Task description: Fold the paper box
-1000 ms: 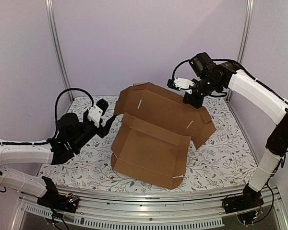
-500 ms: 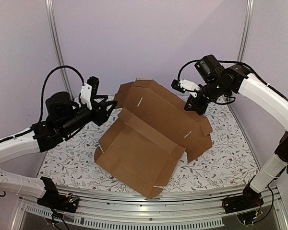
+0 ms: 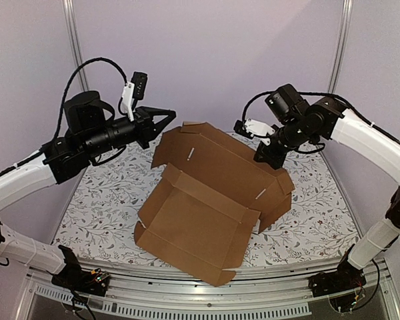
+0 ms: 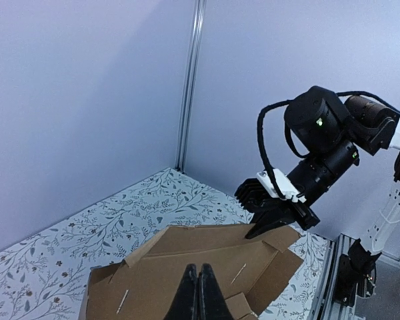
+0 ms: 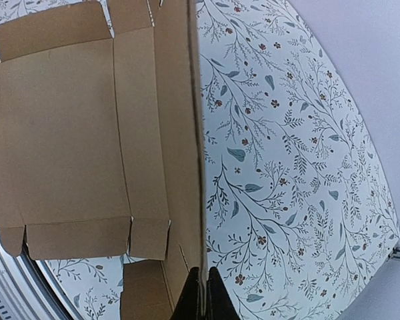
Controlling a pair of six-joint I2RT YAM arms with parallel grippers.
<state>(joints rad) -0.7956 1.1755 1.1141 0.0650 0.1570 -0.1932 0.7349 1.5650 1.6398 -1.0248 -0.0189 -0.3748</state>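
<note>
The paper box (image 3: pixel 200 200) lies half-open mid-frame on a floral tablecloth (image 3: pixel 100 200), its raised lid hiding the cloth behind. The right gripper (image 3: pixel 267 155) pinches the lid's edge. The left gripper (image 3: pixel 168 115), pressed together and empty, hovers upper left.

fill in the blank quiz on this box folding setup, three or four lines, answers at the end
1. The paper box is plain ____ cardboard.
2. The left gripper hangs shut in the air, holding ____.
3. The right gripper is shut on an ____ of the box's raised panel.
4. The tablecloth has a ____ print.
Answers: brown, nothing, edge, floral
</note>
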